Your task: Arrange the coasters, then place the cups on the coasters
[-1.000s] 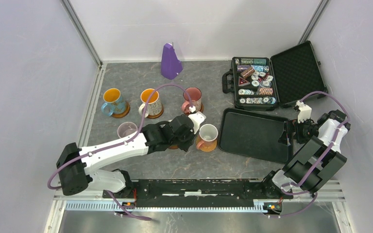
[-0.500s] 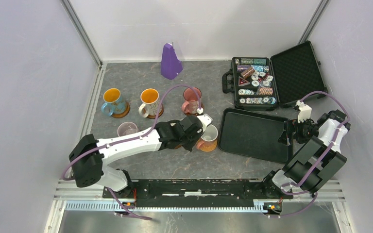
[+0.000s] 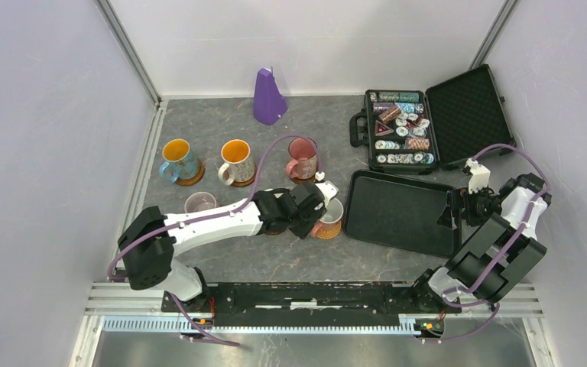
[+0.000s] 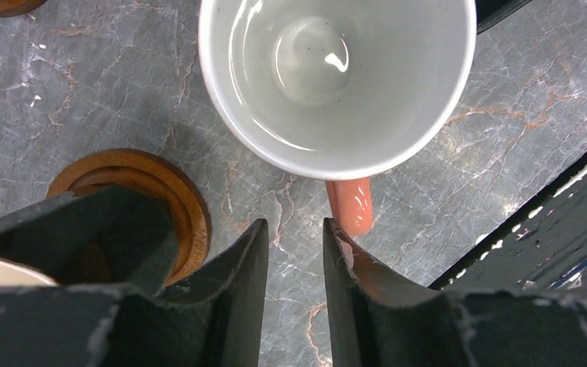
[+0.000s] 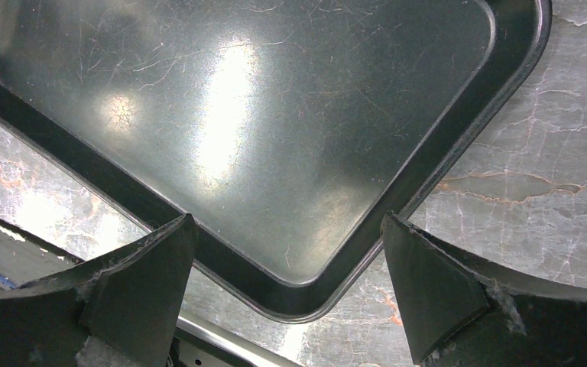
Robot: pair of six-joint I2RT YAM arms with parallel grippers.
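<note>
The white cup (image 3: 330, 214) (image 4: 336, 76) with an orange handle (image 4: 349, 205) stands left of the tray, an orange-brown edge under it. My left gripper (image 3: 317, 208) (image 4: 292, 229) hovers at that handle, open by a narrow gap with only table between the jaws. The handle's tip lies just ahead of the right finger (image 4: 351, 267). Beside it a dark cup (image 4: 69, 237) rests on a brown coaster (image 4: 153, 180). The blue cup (image 3: 178, 160), the orange-inside cup (image 3: 236, 160) and the pink cup (image 3: 303, 157) stand on coasters; the lilac cup (image 3: 199, 203) is nearer. My right gripper (image 3: 458, 210) (image 5: 287, 222) hangs open over the tray's corner.
A black tray (image 3: 397, 210) (image 5: 237, 115) lies right of the white cup. Behind it an open case of poker chips (image 3: 401, 130) sits by the back wall. A purple cone (image 3: 267, 98) stands at the back centre. Frame rails border the table.
My left arm has stretched further right and the gripper has come down beside the white cup's handle. The right arm has not moved.
</note>
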